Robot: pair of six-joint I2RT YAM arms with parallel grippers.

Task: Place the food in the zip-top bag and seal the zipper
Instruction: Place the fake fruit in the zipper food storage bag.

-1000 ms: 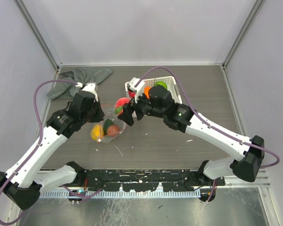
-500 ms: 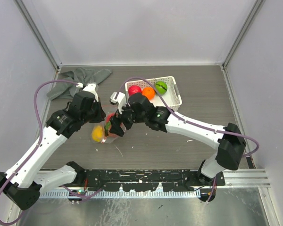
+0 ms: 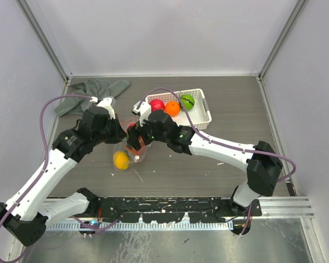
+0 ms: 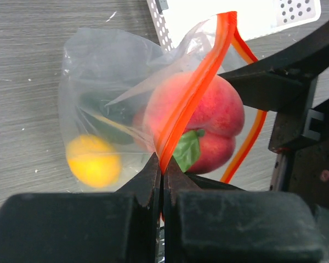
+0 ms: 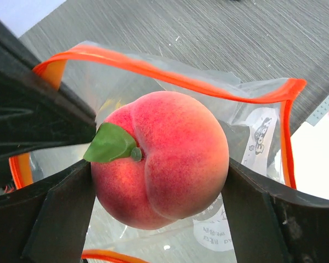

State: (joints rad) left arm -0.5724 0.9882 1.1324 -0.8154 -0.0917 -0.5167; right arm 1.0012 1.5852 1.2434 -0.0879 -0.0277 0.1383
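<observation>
**A:** Status, left tool (image 4: 162,164)?
**B:** Yours is pinching the zipper (image 4: 200,90), pressed together.
**A:** Status, right tool (image 5: 160,192)?
**B:** Yours is spreading wide, gripping the peach (image 5: 170,148) at the zip-top bag's (image 5: 252,131) open mouth.

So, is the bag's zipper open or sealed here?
Open. The zipper gapes, its two orange-red sides apart; left gripper pinches one, right gripper holds the peach between them.

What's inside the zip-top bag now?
A yellow fruit and a dark green one lie in the bag. The peach, held by the right gripper, sits at its mouth, hiding whatever lies beneath.
</observation>
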